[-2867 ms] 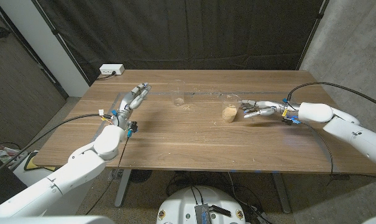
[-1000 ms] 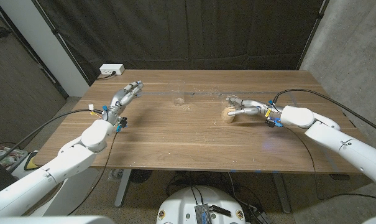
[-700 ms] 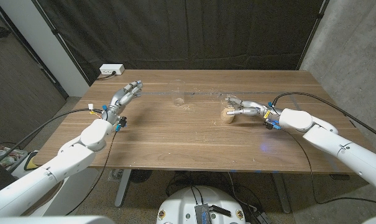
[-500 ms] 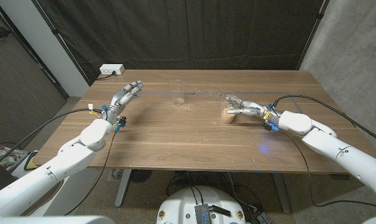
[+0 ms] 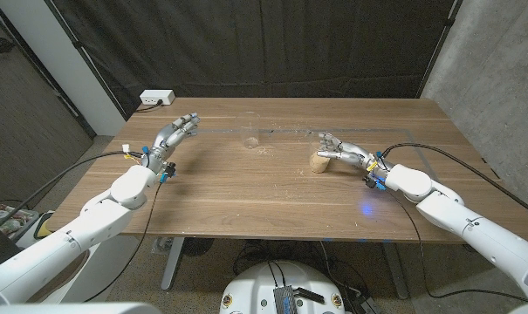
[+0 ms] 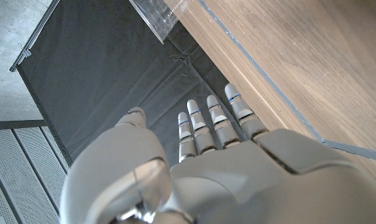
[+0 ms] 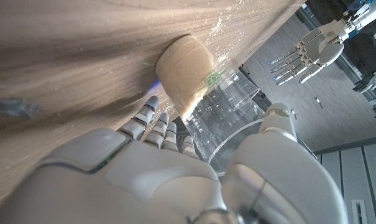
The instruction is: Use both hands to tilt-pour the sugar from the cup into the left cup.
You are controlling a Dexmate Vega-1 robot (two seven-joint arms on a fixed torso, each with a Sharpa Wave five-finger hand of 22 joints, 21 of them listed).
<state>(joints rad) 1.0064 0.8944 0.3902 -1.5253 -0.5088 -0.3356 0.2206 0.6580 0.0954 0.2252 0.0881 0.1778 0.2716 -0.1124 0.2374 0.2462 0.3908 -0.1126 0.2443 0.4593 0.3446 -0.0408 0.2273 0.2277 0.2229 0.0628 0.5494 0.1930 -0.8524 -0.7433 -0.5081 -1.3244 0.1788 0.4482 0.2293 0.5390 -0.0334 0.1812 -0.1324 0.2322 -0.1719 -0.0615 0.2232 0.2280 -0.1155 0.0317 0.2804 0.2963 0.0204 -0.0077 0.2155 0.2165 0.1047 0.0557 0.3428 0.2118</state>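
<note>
The clear cup holding sugar (image 5: 318, 160) stands upright on the wooden table (image 5: 246, 196), right of the middle. My right hand (image 5: 342, 151) is at its right side. In the right wrist view the cup (image 7: 194, 68) sits between the fingers (image 7: 160, 127) and the thumb (image 7: 281, 143), with the fingers straight along its wall; I cannot tell whether they touch it. The empty clear left cup (image 5: 251, 139) stands further left and further back. My left hand (image 5: 178, 132) hovers part open at the table's far left, well away from both cups, fingers (image 6: 203, 121) together.
Spilled sugar grains (image 5: 264, 150) lie beside the left cup. A white power strip (image 5: 156, 98) sits on the table's back left corner. The left cup stands beyond my left hand. Black curtains hang behind the table.
My right forearm and elbow have swung toward the near edge while the hand stayed at the sugar cup. The left hand has hardly moved. Both cups stand where they were.
</note>
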